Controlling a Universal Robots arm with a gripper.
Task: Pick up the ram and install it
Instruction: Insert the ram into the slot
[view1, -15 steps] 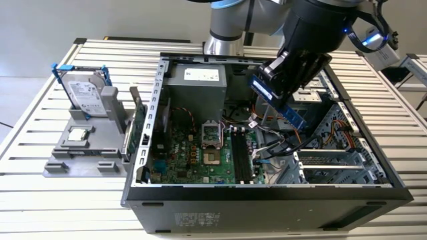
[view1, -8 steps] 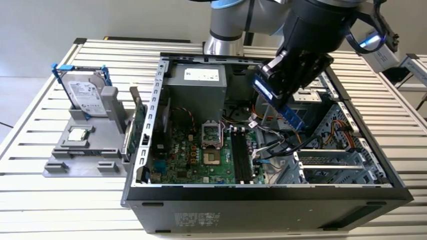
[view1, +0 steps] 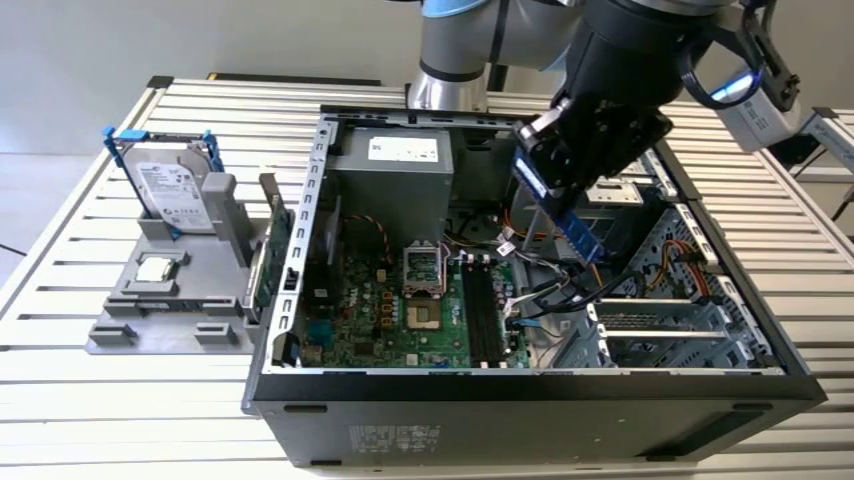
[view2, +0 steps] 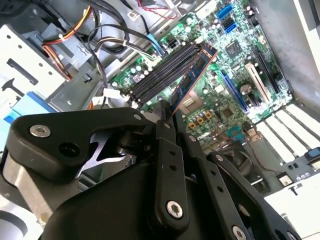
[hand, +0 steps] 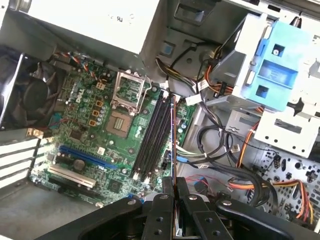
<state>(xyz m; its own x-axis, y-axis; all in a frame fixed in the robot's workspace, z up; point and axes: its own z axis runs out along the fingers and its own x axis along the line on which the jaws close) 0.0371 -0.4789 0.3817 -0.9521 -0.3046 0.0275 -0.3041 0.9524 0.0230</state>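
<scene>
Working across from the exterior view's left, the grey holder (view1: 174, 325) sits on the slatted desk (view1: 80, 400), outside the open computer case (view1: 534, 420) and just beside its side wall. It carries the hard drive in its blue frame (view1: 174, 195), standing upright, and the small square processor chip (view1: 158, 268), lying flat.

Inside the case I can see the green motherboard (view1: 380, 305) with its empty processor socket (view1: 416, 270). Beside the socket run the long black memory slots (view1: 481, 310), and I also see them in both wrist views (view2: 165, 70) (hand: 152, 135).

The ram (view1: 579, 238) is over the inside of the case, tilted, with its lower end above the slots and a little toward the exterior view's right of them. The jaws are pinching it around its middle. In the second wrist view the ram (view2: 194, 75) is a long, narrow, thin board with a dark face. It has a blue strip along that face and a line of orange-gold contacts along one long edge, and its far end points at the slots. In the first wrist view I get it edge-on, a thin line (hand: 173, 150) running out from between the jaws alongside the slots. I cannot tell whether it touches a slot.
</scene>
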